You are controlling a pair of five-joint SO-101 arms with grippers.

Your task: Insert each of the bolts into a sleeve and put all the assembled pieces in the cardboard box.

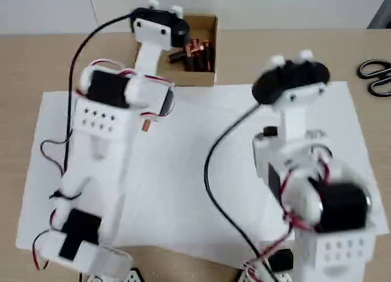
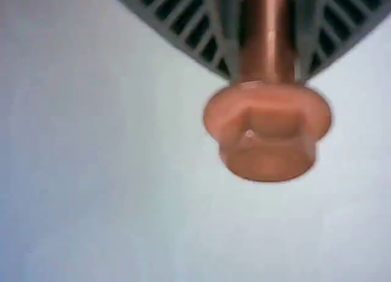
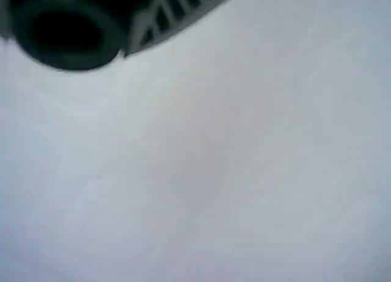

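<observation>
A copper bolt with a flanged hex head is clamped by its shank between the grey fingers of my left gripper, which is shut on it. In the high view that bolt pokes out under the left arm, above the white paper. Over the right part of the sheet, my right gripper is shut on a black sleeve, whose open end faces the wrist camera. The cardboard box stands at the back of the table and holds several copper-and-black assembled pieces.
A large white sheet of paper covers the middle of the wooden table. Black-handled scissors lie at the far right edge. Black cables trail from both arms across the sheet.
</observation>
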